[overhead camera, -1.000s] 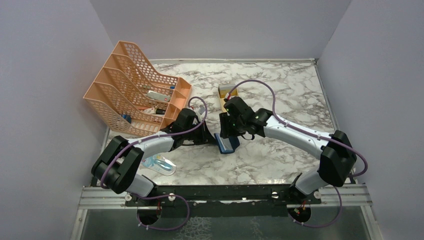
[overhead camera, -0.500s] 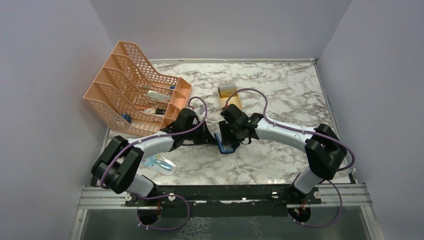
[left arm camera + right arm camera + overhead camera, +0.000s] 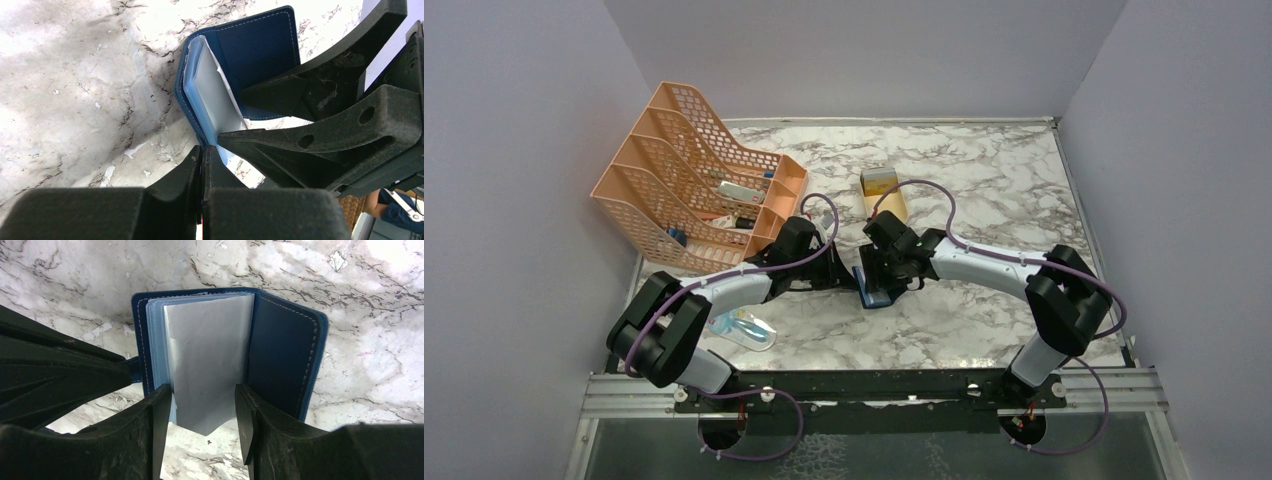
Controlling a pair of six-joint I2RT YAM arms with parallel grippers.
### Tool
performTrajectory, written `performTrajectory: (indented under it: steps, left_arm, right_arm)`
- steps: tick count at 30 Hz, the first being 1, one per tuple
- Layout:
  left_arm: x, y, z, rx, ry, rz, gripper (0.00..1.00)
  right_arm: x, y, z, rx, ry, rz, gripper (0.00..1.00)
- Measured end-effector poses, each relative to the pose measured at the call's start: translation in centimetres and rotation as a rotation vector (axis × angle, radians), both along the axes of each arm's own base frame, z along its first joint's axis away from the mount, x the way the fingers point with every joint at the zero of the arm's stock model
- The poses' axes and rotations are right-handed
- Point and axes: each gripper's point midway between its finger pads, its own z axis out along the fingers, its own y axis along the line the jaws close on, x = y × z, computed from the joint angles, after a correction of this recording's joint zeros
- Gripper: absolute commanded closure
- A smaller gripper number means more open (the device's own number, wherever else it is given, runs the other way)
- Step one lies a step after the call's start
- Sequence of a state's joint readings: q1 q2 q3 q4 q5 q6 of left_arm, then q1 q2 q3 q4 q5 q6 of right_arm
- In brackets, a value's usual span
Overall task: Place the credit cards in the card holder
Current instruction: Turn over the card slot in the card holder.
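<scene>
The navy-blue card holder point(image 3: 285, 355) lies open on the marble tabletop point(image 3: 984, 190), about midway between the two arms and slightly towards the near edge. Its cover is spread like a small book, with the stack of pale blue inner pockets point(image 3: 157, 340) on one side and the bare navy flap on the other.

The left gripper point(image 3: 202, 162) is clenched: its two fingers are pressed together at the edge of the card holder. In the right wrist view a small blue tab of the holder runs into its tip, so it is pinching the holder there.

The right gripper point(image 3: 202, 390) comes in from the opposite side with its fingers spread apart. A pale inner sleeve of the holder stands between them, in front of the pale blue pockets. The sleeve's side edges meet both fingers and its near end sticks out past the holder's edge. I cannot tell whether the fingers are actually clamping the sleeve or only flanking it.

Farther back on the tabletop a tan tray point(image 3: 894, 212) holds a yellow-gold card point(image 3: 879, 182), well apart from the holder. An orange mesh file rack point(image 3: 674, 150) stands at the far left with small items in its compartments. A blue-patterned packet point(image 3: 742, 328) lies near the left arm's base
</scene>
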State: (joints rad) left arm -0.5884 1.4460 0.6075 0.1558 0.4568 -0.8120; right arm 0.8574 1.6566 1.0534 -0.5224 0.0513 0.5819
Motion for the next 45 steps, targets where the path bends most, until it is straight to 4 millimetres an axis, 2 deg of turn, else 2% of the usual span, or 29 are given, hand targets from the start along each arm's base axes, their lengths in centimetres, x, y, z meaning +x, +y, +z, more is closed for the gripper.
performTrajectory:
  steps: [9,15,25,33,45]
  left_arm:
    - [-0.01,0.02,-0.03,0.003,-0.004,-0.004,1.00]
    - [-0.04,0.06,-0.08,0.005,-0.005,-0.006,1.00]
    - [-0.09,0.10,-0.14,0.007,-0.002,-0.006,1.00]
    - [-0.10,0.11,-0.16,0.008,-0.001,-0.006,1.00]
    - [-0.12,0.13,-0.19,0.010,-0.003,-0.008,1.00]
  right_arm:
    - [-0.27,0.04,-0.15,0.004,0.011,0.006,0.46]
    - [-0.52,-0.17,-0.46,-0.001,0.020,0.008,0.41]
    - [-0.64,-0.13,-0.49,0.001,0.025,0.011,0.39]
    - [-0.74,-0.01,-0.46,0.008,0.030,0.016,0.34]
    - [-0.88,-0.10,-0.80,0.008,0.032,0.016,0.40]
